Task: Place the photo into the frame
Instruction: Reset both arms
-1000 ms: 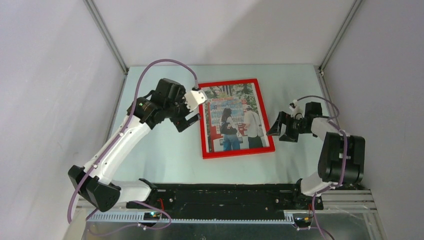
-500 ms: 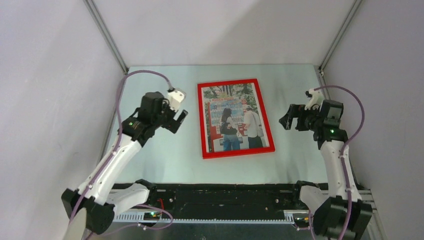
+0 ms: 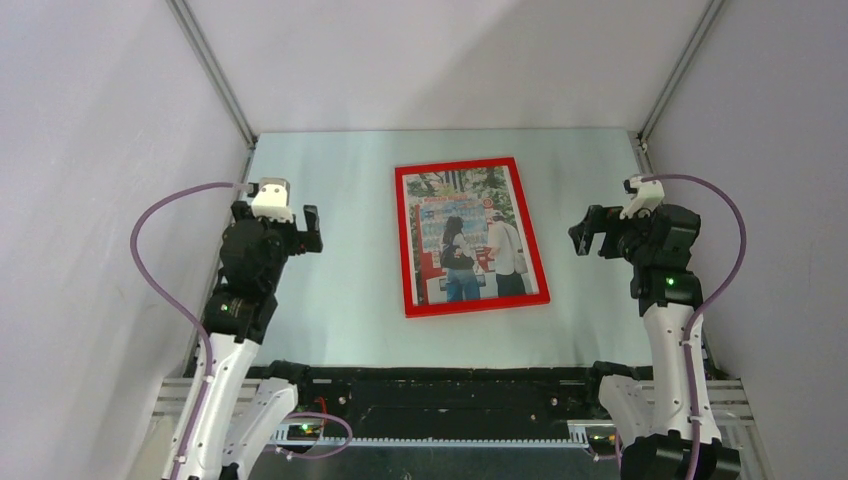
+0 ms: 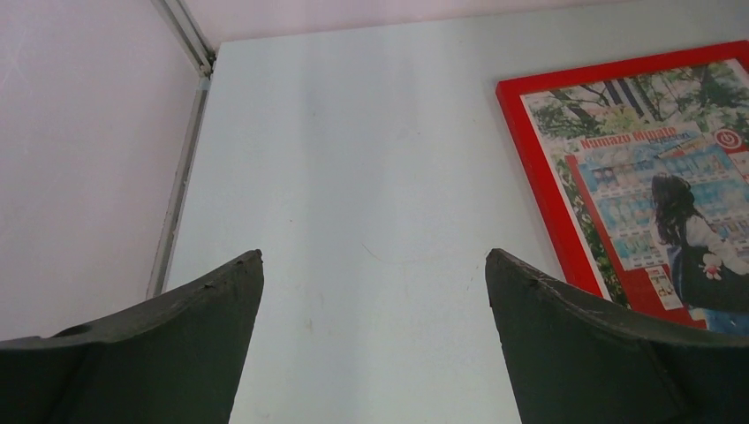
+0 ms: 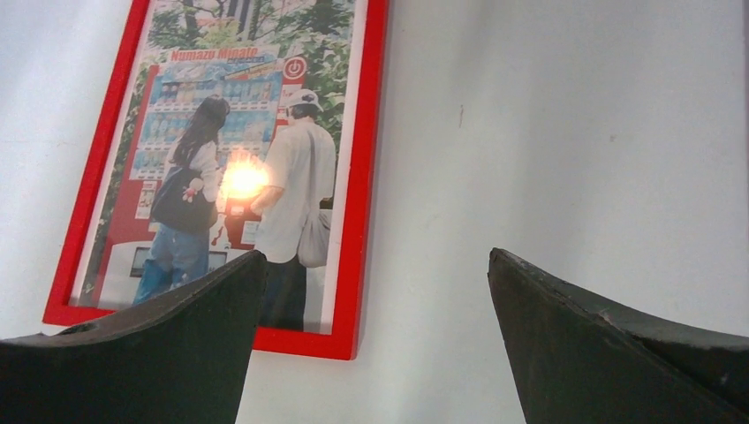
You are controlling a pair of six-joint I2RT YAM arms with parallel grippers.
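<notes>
Seeing colourful street-scene paper print [image 3: 468, 240] seated in thin glossy red rectangular frame [image 3: 478, 304], centre of top view. Cropped by edges and fingers in wrist views. Left gripper [image 4: 374, 256], right gripper [image 5: 377, 253] spread wide, empty.

The top camera looks down from above and behind my bases onto the whole table [image 3: 340, 300]. Each wrist camera looks forward and down between my own fingers [image 4: 132, 353], nearer to the surface. All three views share the frame [image 3: 402, 240]; the left wrist shows only its far left corner.
</notes>
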